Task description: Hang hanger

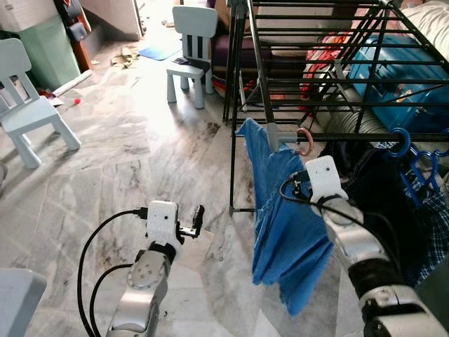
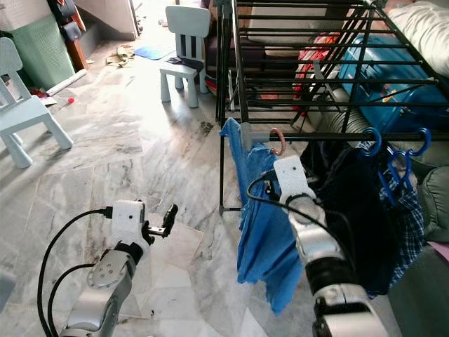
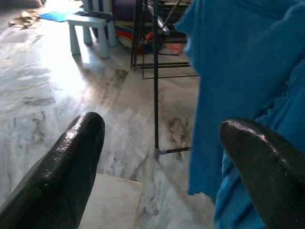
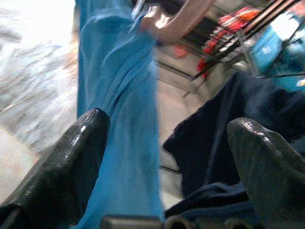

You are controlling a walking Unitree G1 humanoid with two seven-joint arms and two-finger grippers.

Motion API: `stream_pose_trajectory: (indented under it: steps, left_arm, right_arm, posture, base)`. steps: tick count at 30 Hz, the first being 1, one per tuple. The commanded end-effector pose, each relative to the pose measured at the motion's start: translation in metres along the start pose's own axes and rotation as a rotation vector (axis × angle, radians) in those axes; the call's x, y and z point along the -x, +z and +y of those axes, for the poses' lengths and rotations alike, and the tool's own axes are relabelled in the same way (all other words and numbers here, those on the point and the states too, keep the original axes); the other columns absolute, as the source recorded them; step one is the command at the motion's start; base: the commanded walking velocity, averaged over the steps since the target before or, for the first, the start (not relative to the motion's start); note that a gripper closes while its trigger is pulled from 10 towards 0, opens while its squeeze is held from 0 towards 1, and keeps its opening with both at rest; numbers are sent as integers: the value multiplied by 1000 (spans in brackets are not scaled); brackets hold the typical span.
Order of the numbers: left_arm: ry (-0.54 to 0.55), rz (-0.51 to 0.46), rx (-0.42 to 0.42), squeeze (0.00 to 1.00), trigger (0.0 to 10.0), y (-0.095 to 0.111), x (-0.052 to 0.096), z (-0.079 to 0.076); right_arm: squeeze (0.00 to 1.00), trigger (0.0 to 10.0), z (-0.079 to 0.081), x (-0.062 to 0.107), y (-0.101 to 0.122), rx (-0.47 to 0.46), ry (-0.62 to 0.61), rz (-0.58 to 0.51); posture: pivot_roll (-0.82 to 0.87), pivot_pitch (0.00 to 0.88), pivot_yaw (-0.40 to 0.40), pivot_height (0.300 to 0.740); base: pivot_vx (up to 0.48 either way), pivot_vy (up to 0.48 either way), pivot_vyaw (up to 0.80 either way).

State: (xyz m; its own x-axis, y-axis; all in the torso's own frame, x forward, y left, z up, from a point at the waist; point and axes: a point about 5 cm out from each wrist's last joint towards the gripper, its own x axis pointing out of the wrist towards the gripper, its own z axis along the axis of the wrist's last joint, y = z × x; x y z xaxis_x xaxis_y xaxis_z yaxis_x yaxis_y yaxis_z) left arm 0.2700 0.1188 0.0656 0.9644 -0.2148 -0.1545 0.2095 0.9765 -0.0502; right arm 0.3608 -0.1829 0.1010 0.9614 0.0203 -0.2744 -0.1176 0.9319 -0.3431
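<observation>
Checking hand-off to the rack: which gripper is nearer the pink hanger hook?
Right. The right gripper is open just below the pink hanger hook, beside the blue shirt. The left gripper is open, high over the floor, well away.

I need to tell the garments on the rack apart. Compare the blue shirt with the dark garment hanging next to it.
The blue shirt is bright blue; the dark garment looks near black. The blue shirt hangs at the rack's end on a hanger with a pinkish hook; the dark garment hangs further along, beside the blue hangers. The right gripper sits just beneath the pinkish hook, fingers open. Both hang from the same black rack.
</observation>
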Motion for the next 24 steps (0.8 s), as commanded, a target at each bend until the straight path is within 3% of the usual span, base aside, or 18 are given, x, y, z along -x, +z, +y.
stream_pose_trajectory:
  steps: [1, 5, 12, 13, 14, 15, 16, 17, 18, 19, 20, 22, 24]
  left_arm:
    - [10, 13, -16, 0, 10000, -1, 3, 1]
    - [20, 37, -31, 0, 10000, -5, 11, 5]
    - [48, 45, -47, 0, 10000, -5, 17, 16]
    - [53, 46, -48, 0, 10000, -5, 18, 18]
    - [56, 48, -50, 0, 10000, -5, 19, 19]
    - [61, 52, -57, 0, 10000, -4, 20, 22]
    - [61, 52, -57, 0, 10000, -4, 20, 22]
    - [62, 56, -61, 0, 10000, -4, 20, 23]
    - [60, 59, -63, 0, 10000, -5, 20, 22]
    - [56, 63, -67, 0, 10000, -6, 20, 21]
    - [52, 64, -68, 0, 10000, -6, 20, 20]
    - [49, 63, -68, 0, 10000, -5, 20, 19]
    - [40, 62, -75, 0, 10000, -5, 21, 18]
  right_arm:
    - [0, 10000, -3, -2, -4, 13, 20, 22]
    - [0, 10000, 0, -5, -13, -84, 127, 78]
    - [0, 9804, 6, -10, -11, -81, 144, 88]
    - [0, 4196, 6, -10, -9, -80, 143, 84]
    - [0, 4196, 6, -11, -8, -92, 146, 81]
    - [0, 3255, 7, -12, -4, -107, 161, 66]
    - [0, 3255, 7, -12, -4, -107, 161, 66]
    - [0, 902, 9, -12, -3, -122, 172, 60]
    - [0, 2314, 10, -12, -5, -115, 173, 63]
    - [0, 8667, 11, -11, -7, -104, 172, 66]
    - [0, 6745, 12, -10, -10, -112, 175, 69]
    - [0, 6745, 13, -10, -11, -120, 178, 71]
    - [0, 0, 15, -9, -16, -132, 181, 81]
  posture:
    - [103, 118, -23, 740]
    - [141, 134, -20, 740]
    - [174, 127, -13, 740]
    - [179, 126, -12, 740]
    - [183, 126, -11, 740]
    - [188, 126, -4, 740]
    - [188, 126, -4, 740]
    - [188, 125, -1, 740]
    - [188, 124, -1, 740]
    - [189, 122, 0, 740]
    - [189, 122, 0, 740]
    - [189, 122, 0, 740]
    - [193, 121, 2, 740]
  base:
    - [0, 0, 0]
    - [0, 0, 0]
    - [0, 0, 0]
    - [0, 0, 0]
    - [0, 0, 0]
    - [0, 0, 0]
    - [0, 0, 0]
    - [0, 0, 0]
    - [0, 0, 0]
    - [0, 0, 0]
    - [0, 0, 0]
    - [0, 0, 0]
    - [0, 0, 0]
